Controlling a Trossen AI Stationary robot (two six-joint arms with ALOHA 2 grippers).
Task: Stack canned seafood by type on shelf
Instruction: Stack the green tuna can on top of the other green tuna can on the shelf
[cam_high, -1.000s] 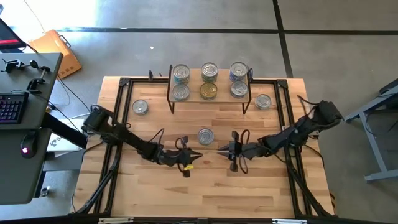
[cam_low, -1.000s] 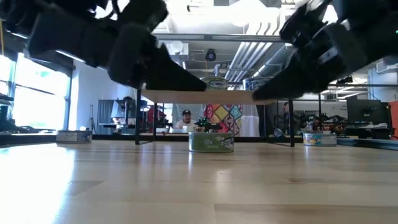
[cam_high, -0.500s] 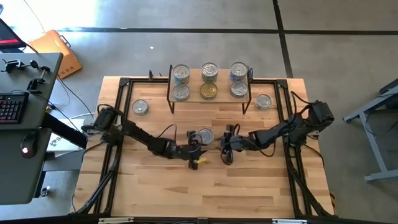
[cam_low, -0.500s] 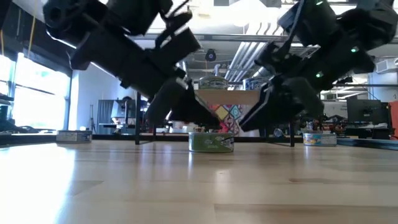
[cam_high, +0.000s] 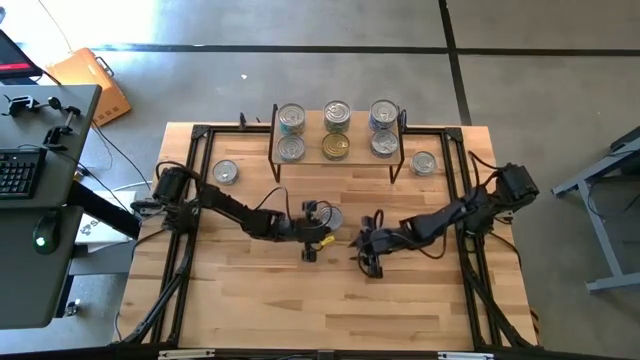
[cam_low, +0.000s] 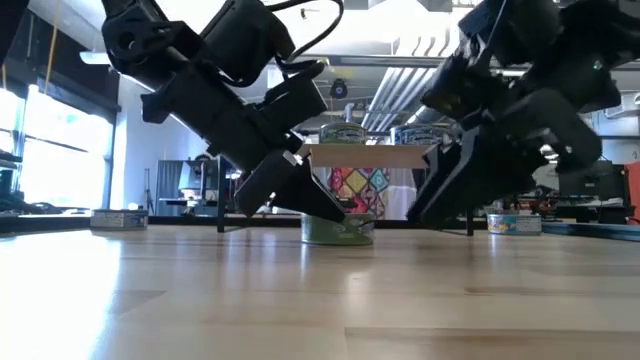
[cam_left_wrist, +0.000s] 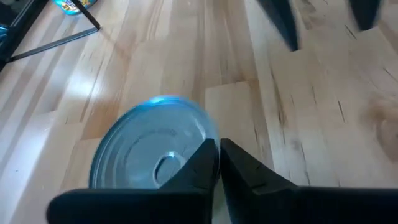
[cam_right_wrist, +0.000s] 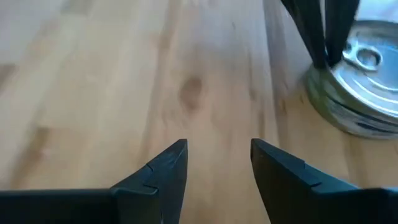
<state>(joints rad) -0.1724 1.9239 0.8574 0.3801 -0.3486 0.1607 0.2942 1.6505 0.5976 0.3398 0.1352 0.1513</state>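
The shelf (cam_high: 312, 135) stands at the table's far middle with several tins of canned seafood on its top, one of them gold-lidded (cam_high: 335, 147). A silver-lidded tin (cam_high: 332, 213) stands on the table in front of it. My left gripper (cam_left_wrist: 217, 152) is shut, its tips at that tin's lid. My right gripper (cam_right_wrist: 217, 149) stands open over bare wood to the right of the tin and a little nearer, with nothing between its fingers. Two more tins rest on the table, one left of the shelf (cam_high: 226, 172) and one right (cam_high: 423, 162). My left gripper has its shut fingertips (cam_right_wrist: 320, 53) at the rim of the middle tin's lid (cam_left_wrist: 186, 134), beside the pull tab. The fingers slant down from the table's left. The tin stands upright on the table. Whether the tips press on the lid or hover just over it, I cannot tell.
Black metal rails (cam_high: 190, 240) run along the table's left and right sides. A desk with a keyboard (cam_high: 20, 170) stands off the table's left. Bare wood (cam_high: 330, 300) lies toward the near edge.
My left gripper has gone toward the table's right and far edge, up to the middle tin, and has tipped lower. My right gripper has tipped down and moved a little toward the near edge. The tin has stayed where it was.
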